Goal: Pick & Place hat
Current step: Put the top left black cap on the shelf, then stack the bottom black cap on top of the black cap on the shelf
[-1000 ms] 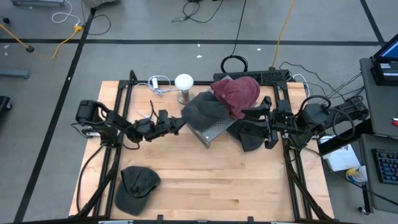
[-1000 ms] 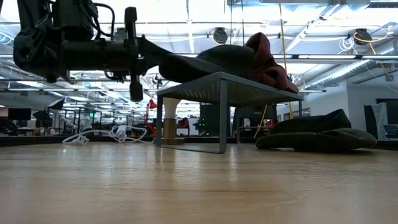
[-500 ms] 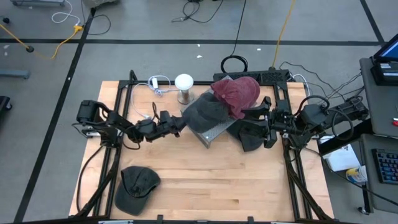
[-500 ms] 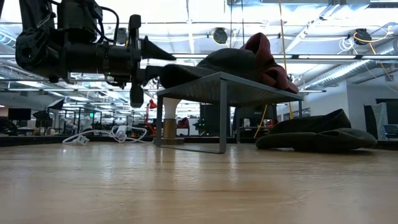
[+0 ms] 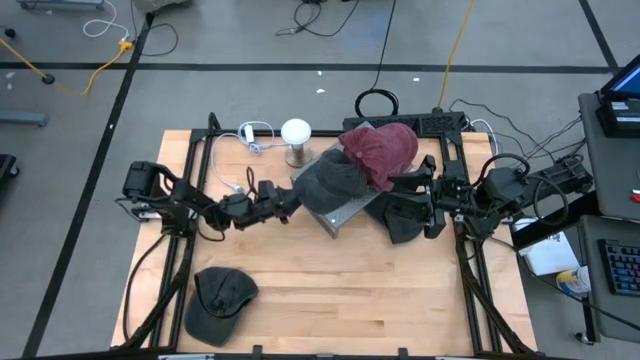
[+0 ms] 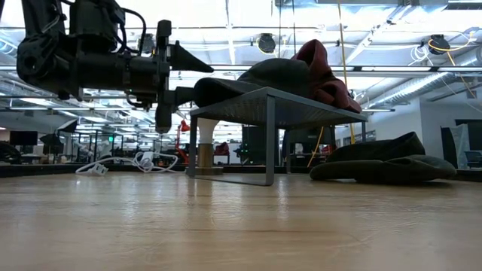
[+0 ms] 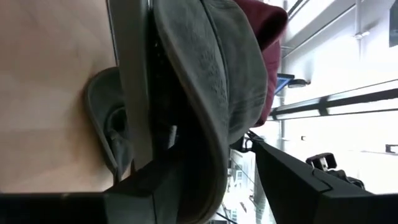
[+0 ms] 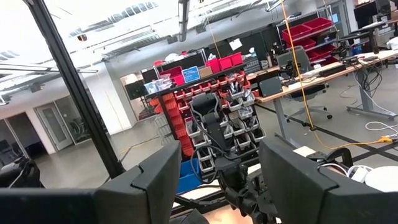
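Note:
A grey hat (image 5: pixel 328 178) lies on a perforated metal stand (image 5: pixel 345 212) at the table's middle, its brim (image 6: pixel 211 89) hanging over the stand's left edge. A dark red hat (image 5: pixel 382 150) rests on the stand against its far side. My left gripper (image 5: pixel 290 197) is level at the stand's left edge, open, one finger (image 6: pixel 192 60) above the brim and one (image 6: pixel 177 96) below it. My right gripper (image 5: pixel 415 192) is open over a dark hat (image 5: pixel 398 218) that lies on the table right of the stand. My left gripper comes level from the table's left with its open fingers above and below the grey hat's brim (image 7: pixel 186 186). Whether a finger touches the brim, I cannot tell. The hat lies on the stand.
Another grey cap (image 5: pixel 220 300) lies on the table near the front left corner. A white-topped post (image 5: pixel 296 138) and a white cable (image 5: pixel 255 135) are at the far side, left of the stand. Bare wood stretches across the table's near half.
My left gripper has opened and let go of the grey hat's brim, staying at about the same place. The brim, held out level before, has sunk against the stand's left edge.

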